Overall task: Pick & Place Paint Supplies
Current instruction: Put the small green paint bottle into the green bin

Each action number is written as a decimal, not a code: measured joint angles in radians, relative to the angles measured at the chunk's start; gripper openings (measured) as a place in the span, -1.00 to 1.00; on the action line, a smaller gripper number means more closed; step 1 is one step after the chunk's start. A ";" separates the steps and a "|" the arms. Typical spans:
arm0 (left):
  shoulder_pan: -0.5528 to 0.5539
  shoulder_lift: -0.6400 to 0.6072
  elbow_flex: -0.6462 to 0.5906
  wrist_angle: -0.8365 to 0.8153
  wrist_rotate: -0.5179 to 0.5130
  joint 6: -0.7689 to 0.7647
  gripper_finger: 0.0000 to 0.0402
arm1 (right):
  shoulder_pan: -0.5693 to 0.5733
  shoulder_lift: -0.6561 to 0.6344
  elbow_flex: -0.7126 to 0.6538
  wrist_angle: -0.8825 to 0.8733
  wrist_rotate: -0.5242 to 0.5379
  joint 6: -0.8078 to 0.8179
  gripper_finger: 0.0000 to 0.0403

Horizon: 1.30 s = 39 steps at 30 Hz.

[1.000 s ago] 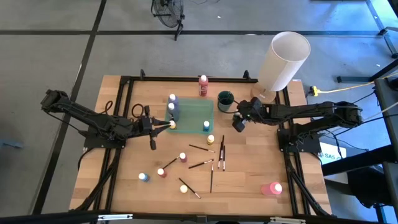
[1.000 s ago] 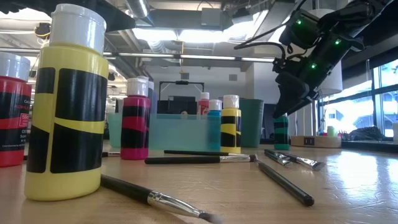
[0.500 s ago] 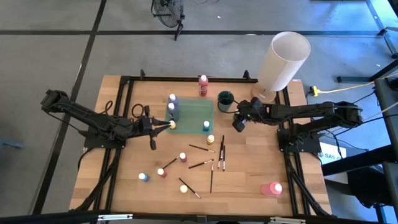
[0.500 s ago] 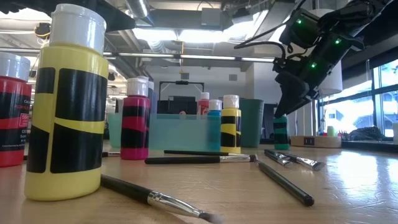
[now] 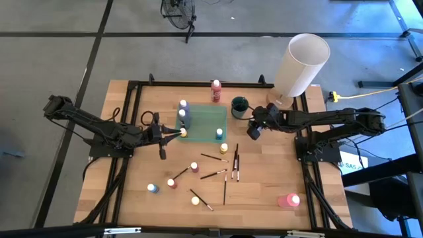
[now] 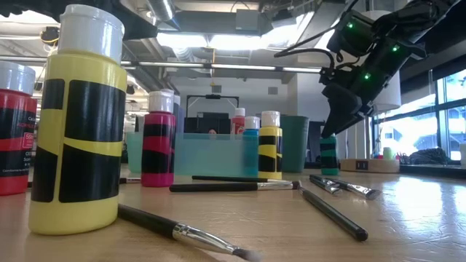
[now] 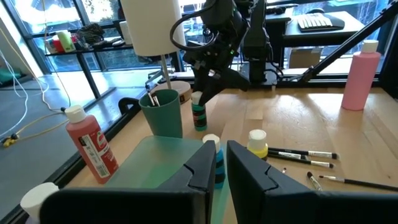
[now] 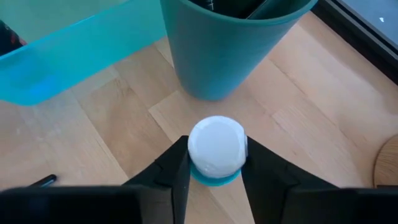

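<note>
Since the earlier frame our right gripper [image 8: 214, 163] had closed around the green bottle [image 6: 329, 155] at its white cap [image 8: 217, 147]; light, rigid, maybe slippery. Left gripper [image 7: 221, 165] was shut, empty.

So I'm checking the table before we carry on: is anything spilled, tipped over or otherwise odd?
Nothing looks spilled or damaged. The paint bottles that show clearly stand upright, such as the tall pink bottle. The brushes lie loose at mixed angles on the wooden table. The right gripper is shut on the green bottle, which stands straight.
</note>
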State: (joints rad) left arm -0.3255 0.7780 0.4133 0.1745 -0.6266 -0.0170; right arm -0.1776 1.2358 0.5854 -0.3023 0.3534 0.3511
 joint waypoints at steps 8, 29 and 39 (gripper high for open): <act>0.000 0.000 0.000 0.000 0.026 -0.014 -0.82 | 0.000 0.000 0.000 0.000 -0.019 0.012 -0.39; 0.000 0.000 0.000 0.009 0.018 -0.014 -0.83 | 0.013 0.000 0.012 0.006 -0.062 0.015 -0.40; 0.000 0.000 0.000 0.009 0.017 -0.015 -0.84 | 0.046 0.001 0.044 -0.003 -0.087 0.008 -0.40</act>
State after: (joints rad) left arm -0.3255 0.7776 0.4137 0.1837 -0.6094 -0.0317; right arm -0.1319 1.2369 0.6293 -0.3056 0.2665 0.3592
